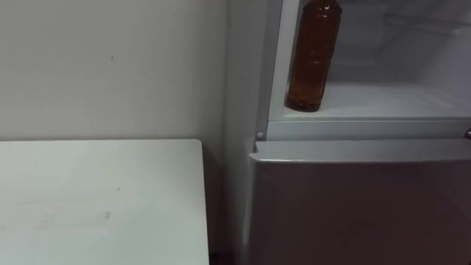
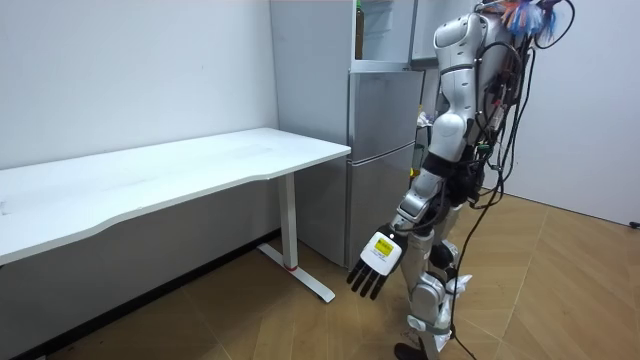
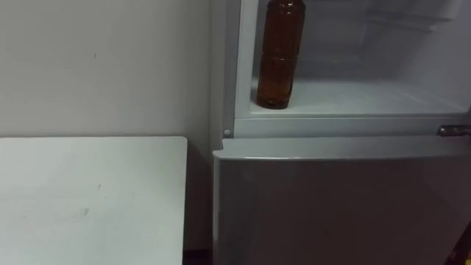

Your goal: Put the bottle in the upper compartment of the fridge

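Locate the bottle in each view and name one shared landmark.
Left eye view: bottle upright, top, right of centre, in the upper fridge.
Right eye view: bottle top centre, same spot.
Room view: too small to make out.
Shared landmark: white table beside the lower fridge door.

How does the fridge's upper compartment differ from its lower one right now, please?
The upper compartment stands open, white inside showing; the lower compartment has its grey door shut. The upper compartment holds the upright brown bottle near its left front; the lower one's contents are hidden. Both belong to one fridge.
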`<state>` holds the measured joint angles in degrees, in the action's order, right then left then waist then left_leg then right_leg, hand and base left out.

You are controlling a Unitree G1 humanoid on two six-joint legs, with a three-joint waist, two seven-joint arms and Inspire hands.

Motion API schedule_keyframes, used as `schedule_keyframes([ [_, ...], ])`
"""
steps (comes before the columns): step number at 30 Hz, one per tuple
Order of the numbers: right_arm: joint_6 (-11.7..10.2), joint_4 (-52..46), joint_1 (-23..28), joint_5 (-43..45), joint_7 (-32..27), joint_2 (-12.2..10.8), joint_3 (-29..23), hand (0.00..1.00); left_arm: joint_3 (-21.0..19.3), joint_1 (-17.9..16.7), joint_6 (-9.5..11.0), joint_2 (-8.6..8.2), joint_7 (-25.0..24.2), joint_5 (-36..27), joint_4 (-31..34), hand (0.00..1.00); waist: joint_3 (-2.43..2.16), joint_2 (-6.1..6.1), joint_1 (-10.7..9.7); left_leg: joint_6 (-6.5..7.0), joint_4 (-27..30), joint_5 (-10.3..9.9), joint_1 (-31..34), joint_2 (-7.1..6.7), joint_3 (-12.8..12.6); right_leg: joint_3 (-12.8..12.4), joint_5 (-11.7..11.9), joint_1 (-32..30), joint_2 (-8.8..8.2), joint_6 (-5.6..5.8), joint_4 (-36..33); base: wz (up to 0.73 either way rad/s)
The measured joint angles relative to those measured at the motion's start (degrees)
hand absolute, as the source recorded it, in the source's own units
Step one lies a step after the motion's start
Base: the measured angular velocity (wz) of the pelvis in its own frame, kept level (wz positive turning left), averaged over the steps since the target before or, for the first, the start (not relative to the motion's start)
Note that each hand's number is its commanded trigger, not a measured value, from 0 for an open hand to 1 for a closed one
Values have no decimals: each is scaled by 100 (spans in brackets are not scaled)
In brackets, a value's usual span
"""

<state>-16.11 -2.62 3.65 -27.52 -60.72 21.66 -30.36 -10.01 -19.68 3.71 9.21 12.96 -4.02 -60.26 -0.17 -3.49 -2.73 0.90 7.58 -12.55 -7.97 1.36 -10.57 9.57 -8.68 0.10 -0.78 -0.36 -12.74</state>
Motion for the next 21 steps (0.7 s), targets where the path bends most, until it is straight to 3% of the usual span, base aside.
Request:
schedule_keyframes([
  [3, 115, -100, 39, 577, 74, -5, 124, 0, 74, 9, -3, 1, 12, 3, -86, 0, 3, 14, 7, 0, 5, 0, 2, 0, -13, -9, 1, -21, 4, -2, 2, 0],
  [21, 133, -279, 37, 2068, 277, -93, 493, 0, 348, 89, -73, -2, 59, 138, -394, 0, 24, -47, 91, -2, -30, -2, -52, 2, -16, -39, 10, 8, 19, -4, 20, 0],
])
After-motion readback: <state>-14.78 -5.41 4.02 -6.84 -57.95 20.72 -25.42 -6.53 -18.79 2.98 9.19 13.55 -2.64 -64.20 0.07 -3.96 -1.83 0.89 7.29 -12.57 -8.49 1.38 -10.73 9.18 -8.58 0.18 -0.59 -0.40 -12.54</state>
